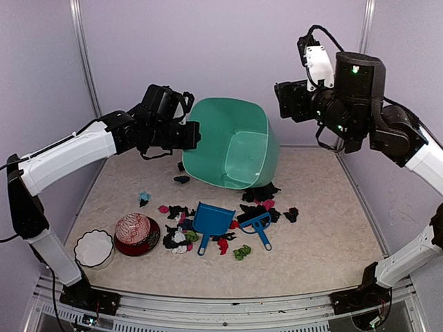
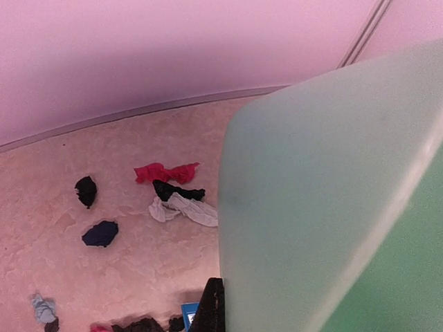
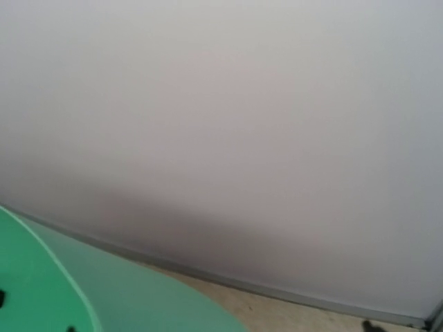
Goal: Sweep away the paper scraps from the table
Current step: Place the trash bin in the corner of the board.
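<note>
Paper scraps (image 1: 178, 211) lie on table (image 1: 325, 235), well below left claw (image 1: 194, 135) gripping tub (image 1: 242, 131)

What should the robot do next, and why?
Probably lower the right gripper toward the brush. Scraps lie scattered on the table, the brush lies free among them, and the left gripper is busy holding the tipped bin.

Beige marbled table (image 1: 325, 242). Paper scraps (image 1: 181, 235), mostly black, lie scattered across its middle, with a blue dustpan (image 1: 211, 220) and a blue brush (image 1: 259, 225) among them. Near left: a red patterned bowl (image 1: 135, 232) just beside a white bowl (image 1: 93, 249). Far middle: a green tub (image 1: 232, 145) tipped over, held above the surface by the left gripper.
</note>
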Available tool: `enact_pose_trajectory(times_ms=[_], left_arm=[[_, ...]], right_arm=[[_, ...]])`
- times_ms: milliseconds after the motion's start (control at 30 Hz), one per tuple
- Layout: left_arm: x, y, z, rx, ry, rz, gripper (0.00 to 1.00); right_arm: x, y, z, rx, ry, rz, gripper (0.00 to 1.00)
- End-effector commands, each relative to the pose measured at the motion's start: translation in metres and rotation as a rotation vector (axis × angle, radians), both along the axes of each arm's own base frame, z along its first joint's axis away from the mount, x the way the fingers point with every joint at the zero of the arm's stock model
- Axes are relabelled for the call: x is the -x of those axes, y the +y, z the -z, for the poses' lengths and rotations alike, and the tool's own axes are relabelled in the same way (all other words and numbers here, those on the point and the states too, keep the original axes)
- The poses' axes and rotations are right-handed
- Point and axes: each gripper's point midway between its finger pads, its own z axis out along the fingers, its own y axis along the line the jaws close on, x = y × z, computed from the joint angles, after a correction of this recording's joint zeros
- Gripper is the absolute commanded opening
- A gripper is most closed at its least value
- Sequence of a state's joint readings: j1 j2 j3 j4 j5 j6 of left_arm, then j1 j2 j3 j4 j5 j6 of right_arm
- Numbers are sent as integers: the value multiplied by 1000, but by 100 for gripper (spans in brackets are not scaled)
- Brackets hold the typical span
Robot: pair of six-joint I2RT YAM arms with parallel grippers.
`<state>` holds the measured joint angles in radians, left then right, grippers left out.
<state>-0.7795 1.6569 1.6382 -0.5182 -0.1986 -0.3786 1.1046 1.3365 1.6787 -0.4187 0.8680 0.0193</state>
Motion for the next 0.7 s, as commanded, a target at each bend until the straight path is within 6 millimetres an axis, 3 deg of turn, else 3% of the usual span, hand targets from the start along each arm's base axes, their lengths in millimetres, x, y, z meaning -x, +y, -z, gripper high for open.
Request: enact_pose_trajectory(times_ms=[0, 233, 467, 667], left_arm=[[-6, 33, -63, 136, -116, -67, 0], [-17, 89, -71, 109, -118, -181, 0], [-25, 159, -67, 34, -96, -337, 0], [-23, 216, -56, -65, -52, -469, 0]], right_arm=[[4, -18, -12, -81, 3, -19, 86], [-31, -38, 35, -93, 137, -3, 89], [-72, -54, 111, -62, 323, 15, 93], [-89, -62, 174, -49, 467, -5, 94]])
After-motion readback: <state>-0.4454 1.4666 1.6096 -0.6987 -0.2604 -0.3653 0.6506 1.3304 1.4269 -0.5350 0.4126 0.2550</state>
